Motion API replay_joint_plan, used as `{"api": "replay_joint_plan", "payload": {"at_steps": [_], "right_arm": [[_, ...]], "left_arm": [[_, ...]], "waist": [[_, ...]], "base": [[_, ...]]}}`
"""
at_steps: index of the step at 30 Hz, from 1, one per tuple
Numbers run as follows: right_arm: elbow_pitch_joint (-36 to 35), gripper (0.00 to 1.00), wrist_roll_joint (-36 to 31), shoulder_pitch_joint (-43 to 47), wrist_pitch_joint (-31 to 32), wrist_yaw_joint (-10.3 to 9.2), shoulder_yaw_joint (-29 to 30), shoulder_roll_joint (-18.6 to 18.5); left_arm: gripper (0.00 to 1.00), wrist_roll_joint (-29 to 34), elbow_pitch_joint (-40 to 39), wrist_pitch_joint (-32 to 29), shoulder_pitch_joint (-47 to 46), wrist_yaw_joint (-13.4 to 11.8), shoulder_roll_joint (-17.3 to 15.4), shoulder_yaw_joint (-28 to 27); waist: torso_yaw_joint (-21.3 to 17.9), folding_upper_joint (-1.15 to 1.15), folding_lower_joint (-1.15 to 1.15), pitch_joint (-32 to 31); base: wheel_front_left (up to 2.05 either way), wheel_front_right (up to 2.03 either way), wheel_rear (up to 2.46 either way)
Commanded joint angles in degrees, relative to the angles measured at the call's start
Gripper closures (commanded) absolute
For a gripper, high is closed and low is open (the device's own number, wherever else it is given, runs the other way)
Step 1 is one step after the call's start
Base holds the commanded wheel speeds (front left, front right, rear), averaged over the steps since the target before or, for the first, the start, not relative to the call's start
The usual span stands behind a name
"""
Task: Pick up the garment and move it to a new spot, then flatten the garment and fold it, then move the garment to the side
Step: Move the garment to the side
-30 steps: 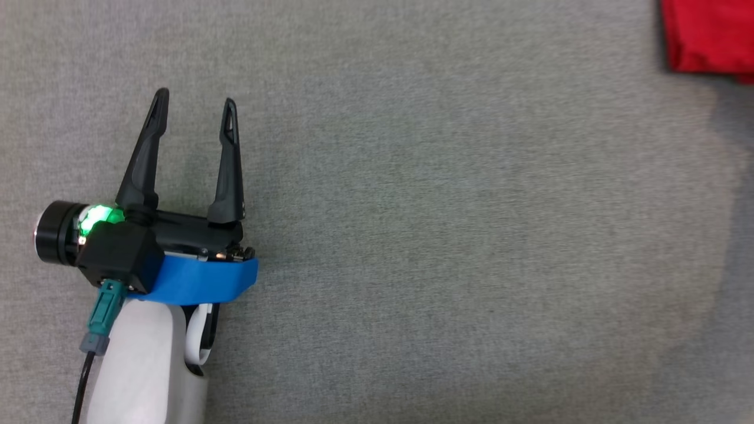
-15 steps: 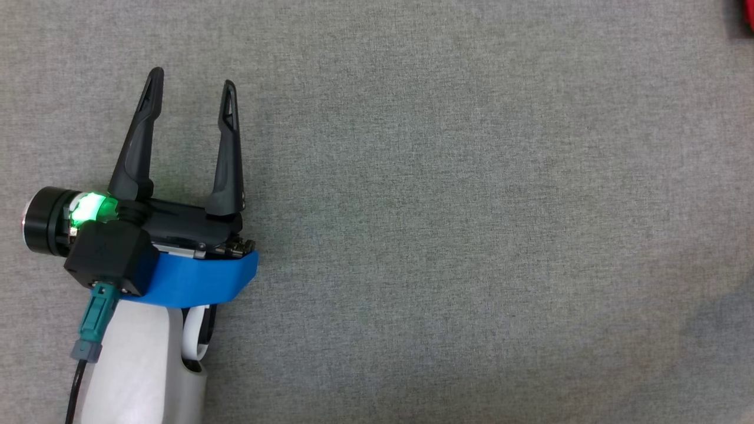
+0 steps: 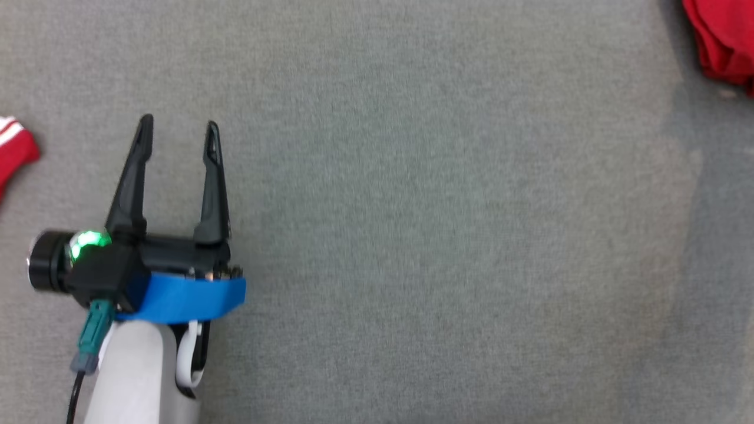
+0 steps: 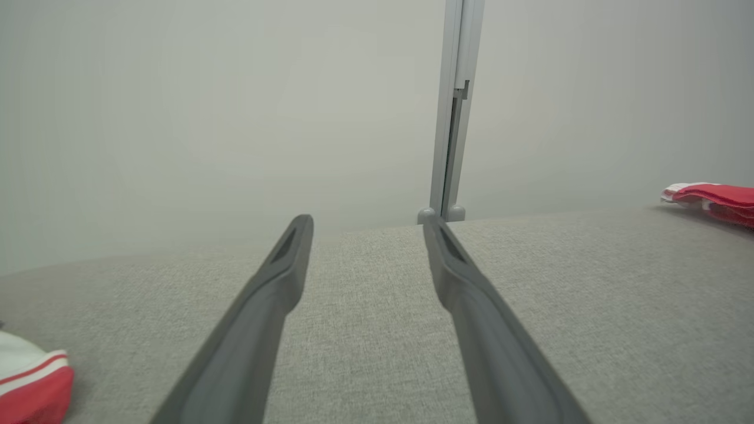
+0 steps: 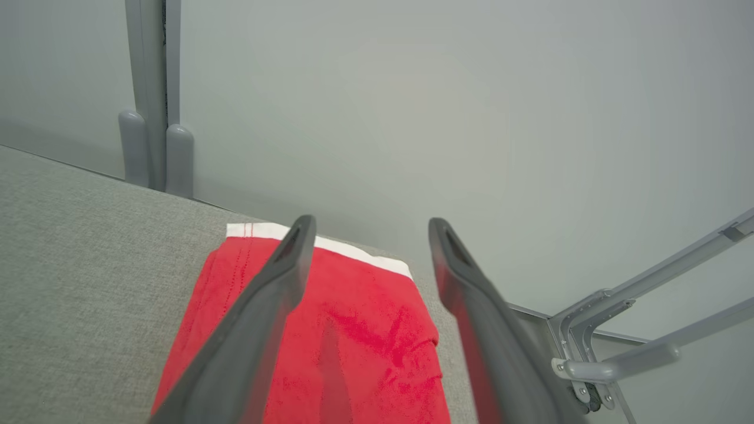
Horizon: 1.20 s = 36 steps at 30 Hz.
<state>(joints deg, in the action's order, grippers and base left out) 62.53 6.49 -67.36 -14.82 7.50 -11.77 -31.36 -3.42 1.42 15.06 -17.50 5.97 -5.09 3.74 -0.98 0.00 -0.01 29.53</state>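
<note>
right claw [image 5: 371, 222] spread, red garment [image 5: 365, 341] beneath

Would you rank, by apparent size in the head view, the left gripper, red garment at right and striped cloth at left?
Largest: left gripper
Then: red garment
Smallest: striped cloth
Both cloths run off-frame.

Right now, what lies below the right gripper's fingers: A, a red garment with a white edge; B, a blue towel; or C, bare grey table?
A: in the right wrist view the garment, red with a white edge, lies on the table under the right gripper, whose fingers stand apart.
</note>
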Motion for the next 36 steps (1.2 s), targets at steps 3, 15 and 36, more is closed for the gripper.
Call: {"api": "replay_joint_plan", "payload": {"at_steps": [3, 15, 36], "right_arm": [[-6.09, 0.0, 1.08, 5.31, -0.39, 0.0, 1.05, 2.96], [-24.27, 0.0, 2.66, 25.14, -0.39, 0.0, 2.0, 11.55], [-42.85, 0.0, 3.87, 56.63, -0.4, 0.0, 7.37, 19.07]], "left_arm": [[0.0, -0.61, 0.93, 0.16, 2.63, -0.6, 0.12, -1.09], [0.0, -1.7, 3.62, 0.16, 10.22, -1.1, 0.75, -3.51], [0.0, -2.02, 7.18, 0.16, 17.37, -1.2, 1.55, -4.87]], "waist": [[-1.71, 0.0, 0.01, -5.43], [-1.02, 0.0, 0.01, -16.83], [-0.07, 0.0, 0.01, -25.1]], "base": [[0.0, 0.0, 0.0], [0.0, 0.0, 0.0], [0.0, 0.0, 0.0]]}}
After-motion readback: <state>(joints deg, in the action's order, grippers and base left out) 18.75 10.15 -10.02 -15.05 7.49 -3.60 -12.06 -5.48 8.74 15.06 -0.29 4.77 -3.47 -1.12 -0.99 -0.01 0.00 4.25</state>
